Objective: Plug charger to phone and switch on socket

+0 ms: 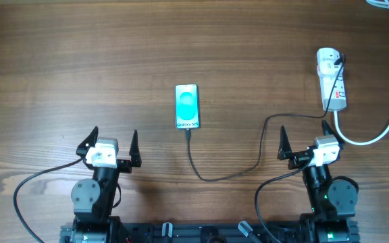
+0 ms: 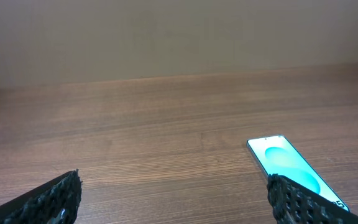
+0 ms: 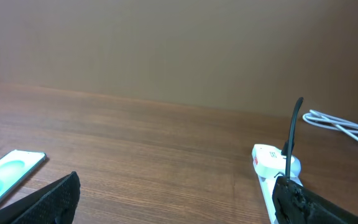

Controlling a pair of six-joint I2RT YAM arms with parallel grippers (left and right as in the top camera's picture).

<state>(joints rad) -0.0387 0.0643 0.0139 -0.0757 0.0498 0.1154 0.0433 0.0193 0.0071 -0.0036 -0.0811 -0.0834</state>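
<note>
The phone lies flat mid-table, turquoise screen up; it also shows in the left wrist view and the right wrist view. The charger cable runs from the phone's near end in a loop to the white adapter on the socket; its tip sits at the phone's near short end. The socket also shows in the right wrist view. My left gripper is open and empty, left of the phone. My right gripper is open and empty, just near of the socket.
The socket's thick white cord loops along the right edge of the wooden table and off the far right corner. It also shows in the right wrist view.
</note>
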